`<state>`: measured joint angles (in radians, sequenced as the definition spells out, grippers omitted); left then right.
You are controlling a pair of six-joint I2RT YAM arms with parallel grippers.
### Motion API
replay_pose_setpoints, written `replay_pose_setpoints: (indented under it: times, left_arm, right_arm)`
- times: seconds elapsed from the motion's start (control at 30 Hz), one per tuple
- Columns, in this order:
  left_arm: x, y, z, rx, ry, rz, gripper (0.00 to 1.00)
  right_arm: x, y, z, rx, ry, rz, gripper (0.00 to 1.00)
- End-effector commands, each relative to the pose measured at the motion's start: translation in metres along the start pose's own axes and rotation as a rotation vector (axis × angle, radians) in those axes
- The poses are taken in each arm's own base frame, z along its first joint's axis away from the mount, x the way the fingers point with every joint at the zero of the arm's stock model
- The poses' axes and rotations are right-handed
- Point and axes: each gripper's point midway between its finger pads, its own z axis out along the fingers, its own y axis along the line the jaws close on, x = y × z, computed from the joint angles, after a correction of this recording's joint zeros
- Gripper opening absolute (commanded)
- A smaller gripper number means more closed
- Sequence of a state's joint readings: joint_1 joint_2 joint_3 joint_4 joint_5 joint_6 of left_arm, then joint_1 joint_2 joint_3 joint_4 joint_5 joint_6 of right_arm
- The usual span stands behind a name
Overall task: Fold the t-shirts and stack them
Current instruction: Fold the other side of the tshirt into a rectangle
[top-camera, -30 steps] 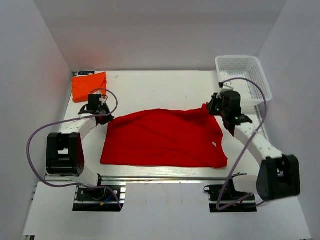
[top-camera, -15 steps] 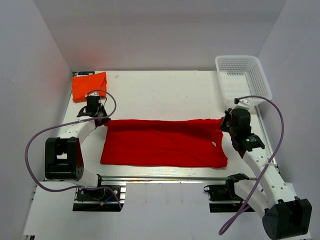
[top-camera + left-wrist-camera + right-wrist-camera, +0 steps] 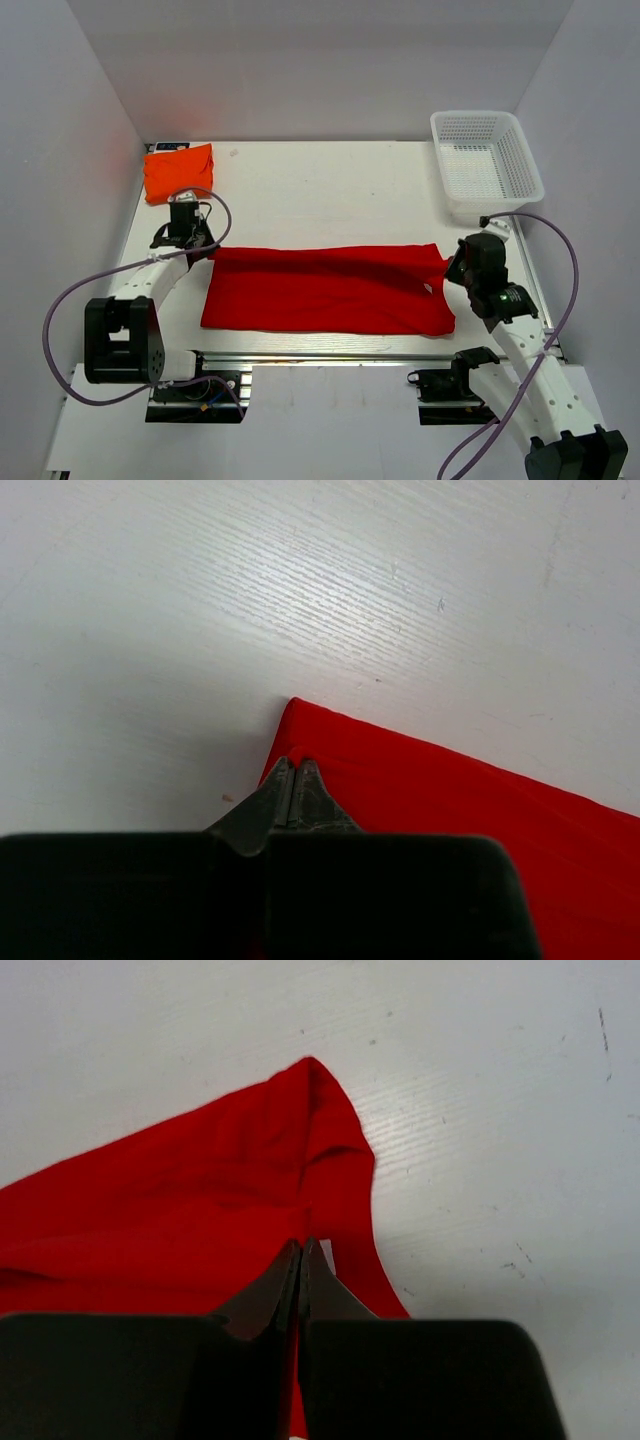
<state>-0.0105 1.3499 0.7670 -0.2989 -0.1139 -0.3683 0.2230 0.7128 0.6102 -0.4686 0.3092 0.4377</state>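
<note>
The red t-shirt lies as a wide, folded band near the table's front edge, with a small white label at its right end. At its far left corner my left gripper is shut on the cloth; the left wrist view shows the closed tips pinching a ridge of red fabric. My right gripper is shut on the far right corner, its tips closed on a red fold. The orange t-shirt sits folded at the back left, away from both grippers.
A white mesh basket stands at the back right corner, just beyond the right arm. White walls close in the table on three sides. Purple cables loop beside both arms.
Both grippers have drawn the red shirt's far edge toward the front of the table, so the cloth now lies as a narrower band. The right arm swung back toward its base.
</note>
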Motion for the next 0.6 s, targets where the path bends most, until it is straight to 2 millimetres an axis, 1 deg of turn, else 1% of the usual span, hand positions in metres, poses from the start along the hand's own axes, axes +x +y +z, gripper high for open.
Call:
replay_pose_setpoints:
  times: [0.0,0.07,0.1,0.13,0.17,0.2,0.23,0.27,0.3,0.33,0.37,0.4,0.43,0.47,0.5,0.53,0.57]
  left_arm:
    - [0.001,0.005,-0.009,-0.017,-0.018,-0.014,0.0]
    - [0.017,0.01,-0.009,-0.029,0.011,-0.036,0.0]
    - [0.021,0.013,-0.012,-0.042,0.017,-0.045,0.0]
    - [0.02,0.017,-0.015,-0.059,0.002,-0.058,0.0]
    - [0.027,0.024,-0.014,-0.096,0.001,-0.09,0.0]
    - [0.033,0.026,-0.016,-0.102,0.012,-0.108,0.0]
    - [0.035,0.027,-0.022,-0.106,0.019,-0.122,0.15]
    - [0.041,0.032,-0.024,-0.131,0.025,-0.153,0.32]
    - [0.04,0.041,-0.027,-0.183,0.009,-0.178,0.43]
    - [0.049,0.049,-0.033,-0.228,0.035,-0.199,0.83]
    - [0.046,0.055,-0.038,-0.262,0.023,-0.232,0.88]
    - [0.039,0.063,-0.046,-0.316,-0.02,-0.285,0.97]
    - [0.036,0.065,-0.051,-0.332,-0.026,-0.297,1.0]
    - [0.03,0.065,-0.058,-0.34,-0.034,-0.311,1.0]
    - [0.027,0.064,-0.06,-0.338,-0.039,-0.325,1.0]
    - [0.02,0.059,-0.063,-0.315,-0.054,-0.333,1.0]
    - [0.012,0.05,-0.064,-0.266,-0.071,-0.346,1.0]
  right_arm:
    - [0.019,-0.008,-0.003,0.026,0.065,0.018,0.0]
    - [0.026,-0.007,-0.005,0.016,0.089,0.038,0.0]
    - [0.031,-0.006,-0.007,0.008,0.105,0.049,0.0]
    - [0.038,-0.01,-0.009,0.031,0.13,0.063,0.0]
    - [0.04,-0.014,-0.01,0.064,0.13,0.118,0.0]
    - [0.051,-0.019,-0.014,0.092,0.169,0.154,0.0]
    - [0.061,-0.026,-0.018,0.128,0.204,0.159,0.0]
    - [0.071,-0.034,-0.026,0.18,0.234,0.217,0.02]
    - [0.067,-0.037,-0.029,0.212,0.205,0.286,0.33]
    - [0.066,-0.035,-0.033,0.195,0.208,0.282,0.69]
    - [0.058,-0.035,-0.041,0.195,0.191,0.299,0.9]
    - [0.056,-0.038,-0.046,0.221,0.176,0.34,0.9]
    - [0.052,-0.045,-0.049,0.252,0.153,0.339,0.9]
    - [0.049,-0.049,-0.055,0.266,0.14,0.33,0.9]
    - [0.045,-0.05,-0.057,0.269,0.122,0.331,0.9]
    - [0.04,-0.049,-0.057,0.259,0.101,0.329,0.9]
    - [0.035,-0.047,-0.058,0.241,0.079,0.34,0.9]
